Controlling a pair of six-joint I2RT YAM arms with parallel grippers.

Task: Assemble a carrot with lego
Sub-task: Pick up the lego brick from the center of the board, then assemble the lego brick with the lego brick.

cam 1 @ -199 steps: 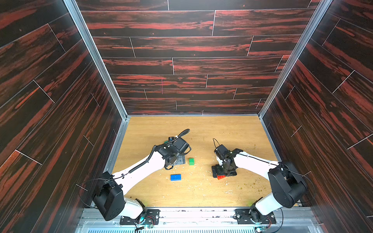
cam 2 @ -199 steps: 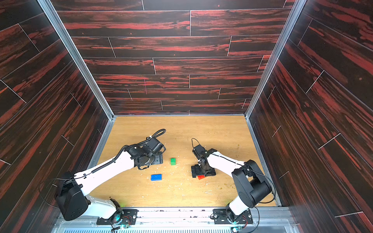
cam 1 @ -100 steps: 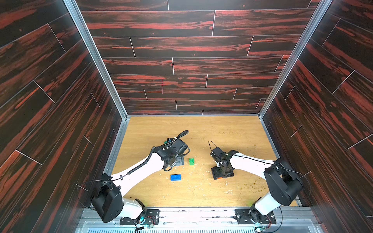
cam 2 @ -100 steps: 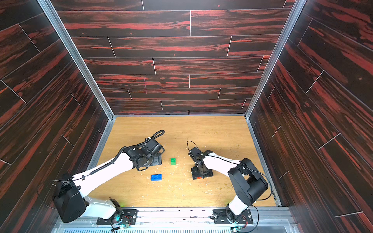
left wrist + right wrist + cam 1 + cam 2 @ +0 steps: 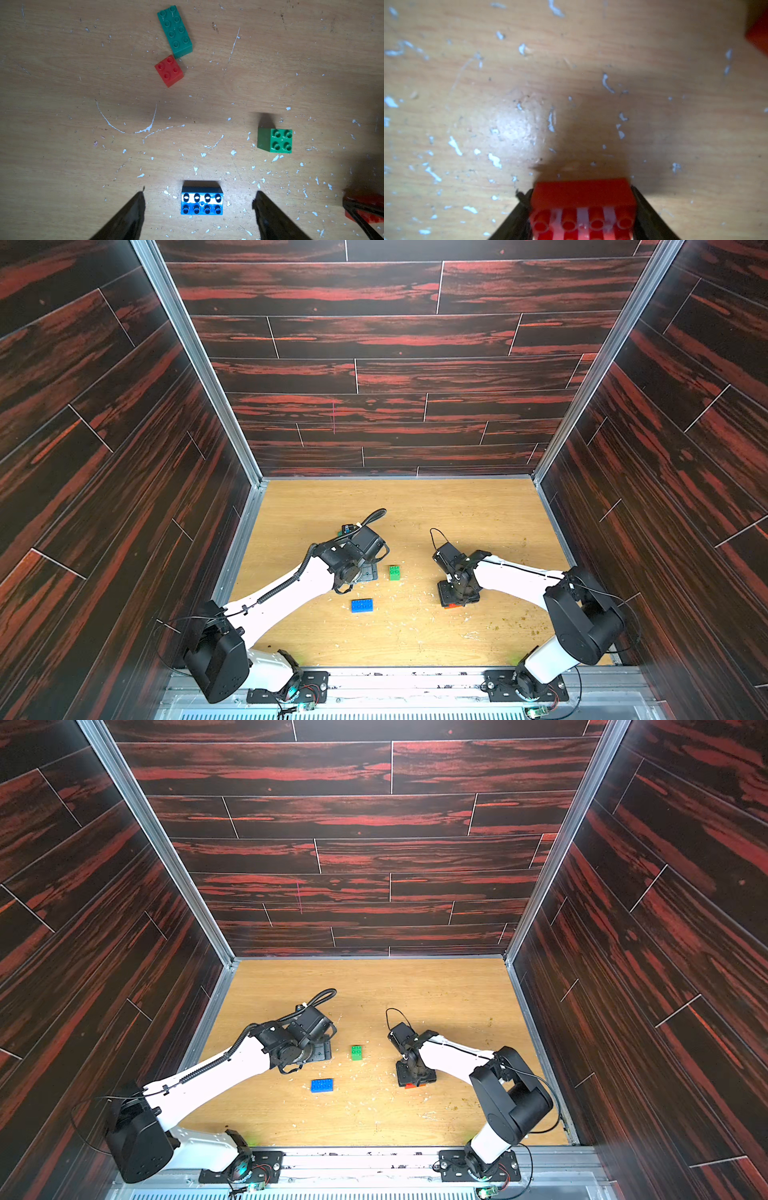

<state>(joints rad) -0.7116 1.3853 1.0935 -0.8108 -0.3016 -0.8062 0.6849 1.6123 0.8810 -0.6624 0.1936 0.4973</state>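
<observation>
Long red brick (image 5: 583,195): glossy moulded plastic, rectangular, hollow round studs facing up. Clamped by its two short ends between the black wedge-shaped fingers (image 5: 648,216) of the right hand (image 5: 583,204), right of centre on the tabletop (image 5: 415,510). Seen in both top views as a red sliver under the hand (image 5: 452,605) (image 5: 410,1085). Lifted or resting: cannot tell.

Blue brick (image 5: 202,200) (image 5: 362,605), same long shape, lying flat and loose left of centre. Small green brick (image 5: 276,140) (image 5: 395,572), square with four studs, farther back and slightly right of the blue one, well apart from it. Teal brick (image 5: 175,31), long, and small red brick (image 5: 169,70), square, lying just beside each other, end to corner.

Left hand (image 5: 199,195) held above the tabletop, jaws spread wide and holding nothing, blue brick framed between the dark fingertips without contact.

Tabletop of pale wood grain, scratched and flecked with white chips.

Left arm (image 5: 291,593) stretched diagonally from the near-left base toward centre, wrist bent downward. Right arm (image 5: 511,576) reaching leftward from the near-right base, hand pointing straight down.
</observation>
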